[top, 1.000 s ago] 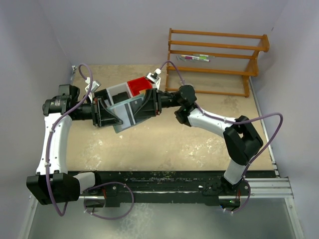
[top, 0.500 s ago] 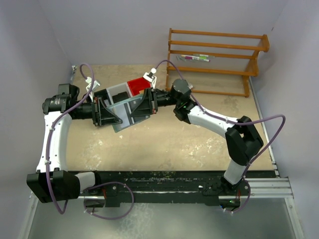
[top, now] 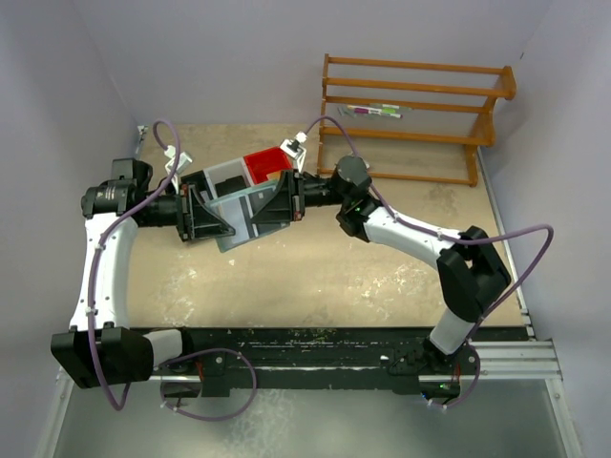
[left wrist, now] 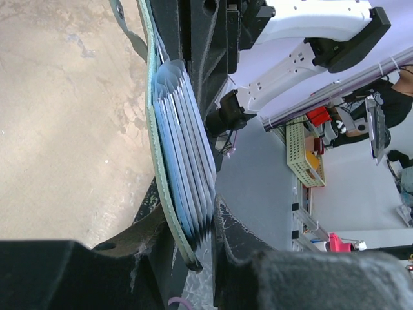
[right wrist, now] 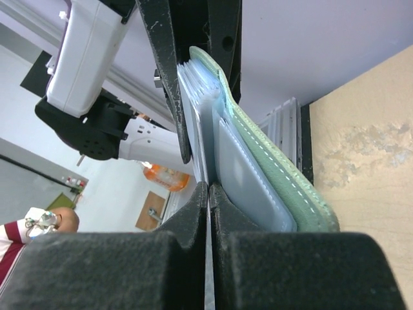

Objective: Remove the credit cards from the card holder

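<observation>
- Jaws of the left gripper (top: 205,218), over the left part of the table (top: 334,277), close narrowly on one end of the card holder (top: 237,229), which is held clear of the surface.
- Plastic sleeves (left wrist: 187,161) sit fanned inside the holder, their pale blue edges showing.
- Right gripper (top: 284,198) meets the holder's other end, pinched tight on one sleeve's thin edge.
- Red-and-grey object (top: 258,164) lies behind; wooden rack (top: 410,95) stands at the far-right corner.

Pale green card holder (right wrist: 292,184) with white stitching, light blue plastic sleeves (left wrist: 184,158), orange rack (top: 412,91)
</observation>
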